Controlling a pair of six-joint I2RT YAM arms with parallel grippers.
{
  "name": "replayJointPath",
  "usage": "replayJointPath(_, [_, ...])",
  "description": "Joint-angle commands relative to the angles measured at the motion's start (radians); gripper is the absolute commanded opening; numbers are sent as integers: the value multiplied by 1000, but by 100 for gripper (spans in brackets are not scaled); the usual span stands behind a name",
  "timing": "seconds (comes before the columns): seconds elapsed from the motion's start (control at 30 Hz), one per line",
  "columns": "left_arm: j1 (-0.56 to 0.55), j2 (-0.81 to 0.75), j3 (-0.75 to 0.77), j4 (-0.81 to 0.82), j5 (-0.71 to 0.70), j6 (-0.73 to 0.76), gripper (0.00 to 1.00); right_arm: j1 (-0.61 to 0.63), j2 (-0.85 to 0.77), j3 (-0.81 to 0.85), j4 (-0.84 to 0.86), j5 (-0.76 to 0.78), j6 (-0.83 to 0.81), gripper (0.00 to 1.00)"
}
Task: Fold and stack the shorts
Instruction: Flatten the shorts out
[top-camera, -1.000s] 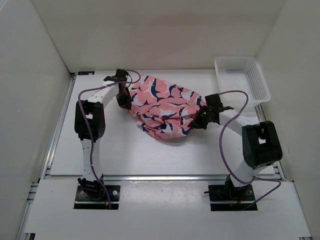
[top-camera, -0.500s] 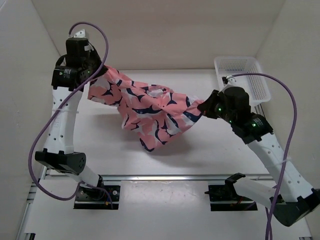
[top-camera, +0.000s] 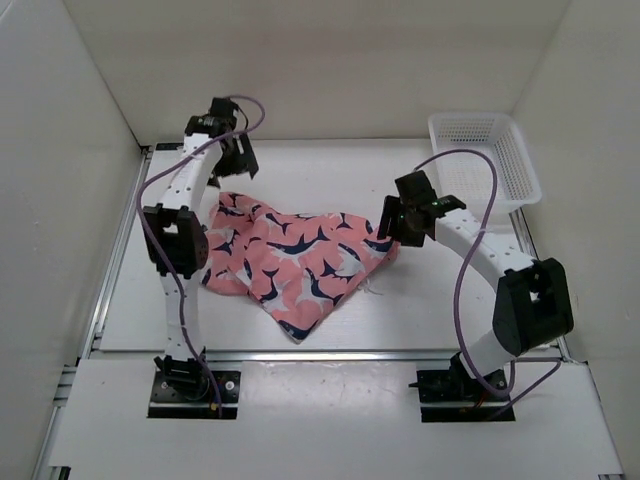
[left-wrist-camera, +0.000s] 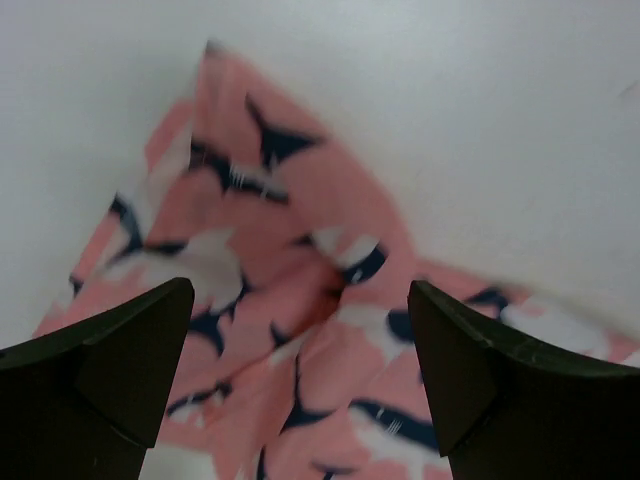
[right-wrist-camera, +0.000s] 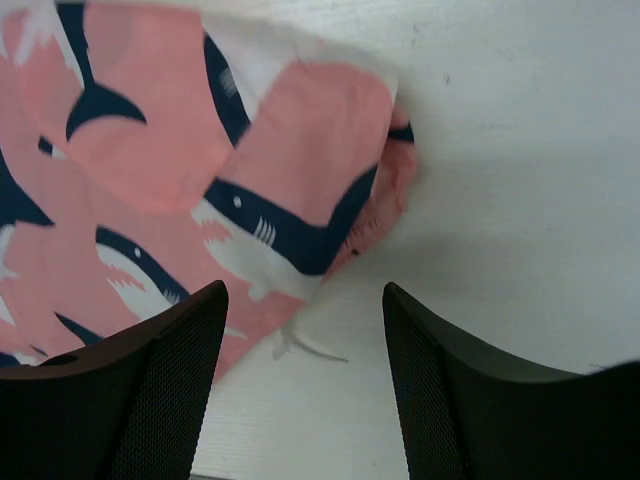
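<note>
White walls box in a pale desk (top-camera: 400, 310). At far left, the left jaws hang released, wide apart over the far corner of the shorts (top-camera: 290, 255), gripping nothing. From above, the left arm (top-camera: 180, 240) hides the cloth's left edge. The shorts lie rumpled across the desk's middle, one corner pointing to the near edge. At their right hem the right jaws are parted and empty. A white mesh basket (top-camera: 520, 170) sits in the far right corner, apart from the cloth.

table (top-camera: 430, 300): white | shorts (top-camera: 290, 255) lying spread (rumpled) | basket (top-camera: 524, 160) at far-right corner
</note>
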Motion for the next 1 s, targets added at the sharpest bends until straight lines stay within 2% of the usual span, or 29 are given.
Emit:
replayJointPath(0.0, [-50,-402,-256,23,-43,6,100,12,-72,-3,6,-61,-21,69])
replayJointPath(0.03, [-74,-535,-348,69,6,-7,100,12,-72,-32,6,-70,-12,69])
replayJointPath(0.07, [-90,-594,-523,81,32,-23,97,12,-98,-46,6,-79,-1,69])
replayJointPath(0.13, [-125,-764,-713,113,117,-87,87,12,-121,-92,16,-107,8,69])
replayJointPath(0.17, [-175,-816,-903,158,143,-146,84,12,-149,-108,16,-107,17,70])
replayJointPath(0.2, [-203,-866,-995,182,170,-179,83,12,-164,-123,16,-107,17,78])
replayJointPath(0.23, [-232,-909,-1076,201,215,-214,81,12,-178,-154,16,-107,28,81])
replayJointPath(0.3, [-340,-995,-1259,235,246,-320,81,1,-216,-181,16,-107,39,82])
replayJointPath(0.33, [-375,-1010,-1301,262,258,-351,83,1,-229,-191,16,-107,39,82])
replayJointPath(0.4, [-480,-1021,-1380,293,275,-401,91,-28,-229,-205,16,-107,39,84])
replayJointPath(0.5, [-620,-940,-1393,336,300,-434,100,-73,-229,-214,16,-144,39,84])
replayJointPath(0.6, [-723,-814,-1382,336,266,-466,100,-114,-238,-223,16,-171,39,84])
replayJointPath(0.67, [-746,-770,-1382,345,246,-514,100,-133,-249,-243,16,-187,39,84])
replayJointPath(0.83, [-747,-665,-1393,363,146,-524,100,-188,-289,-264,16,-207,28,84])
replayJointPath(0.97, [-759,-559,-1361,373,111,-494,92,-227,-298,-283,16,-249,17,85])
